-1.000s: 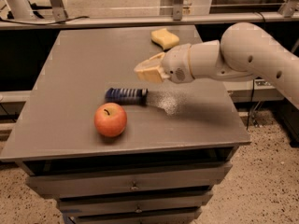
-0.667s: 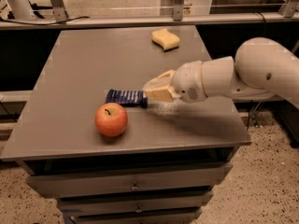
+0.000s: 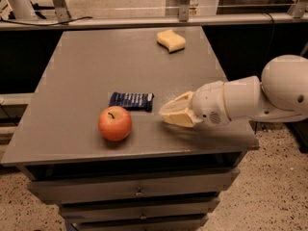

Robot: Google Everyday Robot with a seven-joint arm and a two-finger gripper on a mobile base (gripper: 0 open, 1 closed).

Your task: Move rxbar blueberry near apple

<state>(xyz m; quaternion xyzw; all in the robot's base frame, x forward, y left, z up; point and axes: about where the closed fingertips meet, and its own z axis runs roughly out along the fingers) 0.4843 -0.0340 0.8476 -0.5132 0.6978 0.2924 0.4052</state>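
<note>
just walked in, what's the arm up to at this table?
One robot arm is working on the grey table. Its gripper sits low over the tabletop, just off the end of the rxbar blueberry, which lies flat on the table and not in the gripper. The bar is already close behind the apple. A yellow sponge sits apart at the far edge.

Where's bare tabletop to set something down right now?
Free: the left and rear of the table behind the rxbar blueberry, and the middle band between it and the sponge. Crowded: the front, where the apple, bar and gripper sit close together.
</note>
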